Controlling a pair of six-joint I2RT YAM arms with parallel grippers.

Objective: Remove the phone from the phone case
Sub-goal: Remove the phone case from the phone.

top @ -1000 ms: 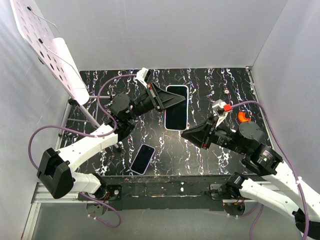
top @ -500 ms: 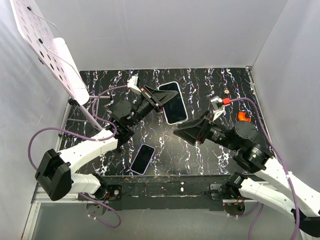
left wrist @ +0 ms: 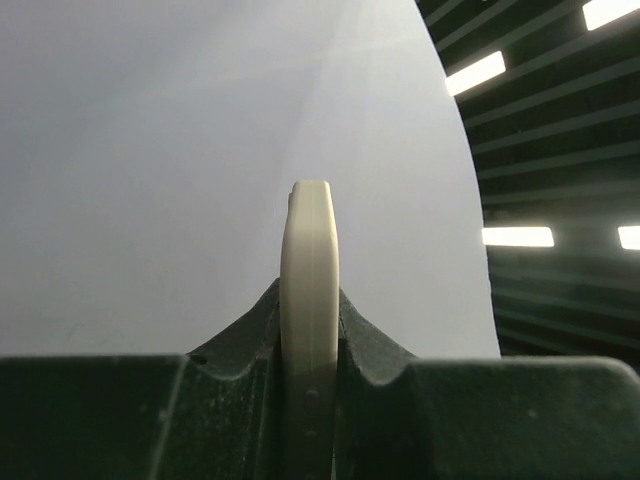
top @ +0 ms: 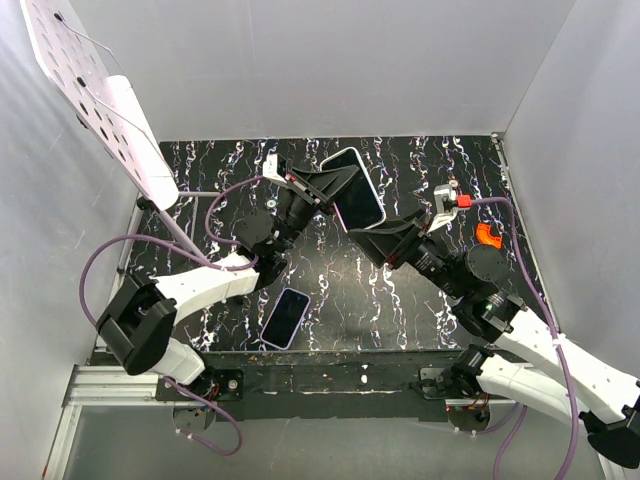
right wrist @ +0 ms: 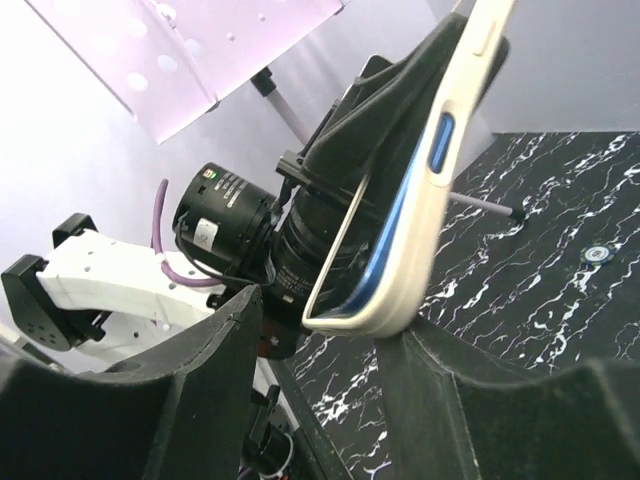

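Observation:
A phone in a cream case [top: 354, 188] is held in the air, tilted, by my left gripper [top: 333, 187], which is shut on the case's edge. In the left wrist view the cream case edge [left wrist: 308, 250] stands upright between the jaws of the left gripper [left wrist: 308, 310]. My right gripper [top: 386, 241] is open just below and right of the phone. In the right wrist view the phone's blue side shows inside the cream case [right wrist: 425, 190]. Its lower corner sits between the open fingers of the right gripper [right wrist: 330, 365], close to the right finger [right wrist: 470, 400].
A second dark phone [top: 285, 317] lies flat on the black marbled table [top: 420, 160] near the front. An orange piece [top: 486, 235] lies at the right. A white perforated board [top: 90, 90] leans at the far left. White walls enclose the table.
My left gripper has kept the cased phone in the air and tilted it to the right. My right gripper has moved up and left until its open fingers reach the phone's lower end.

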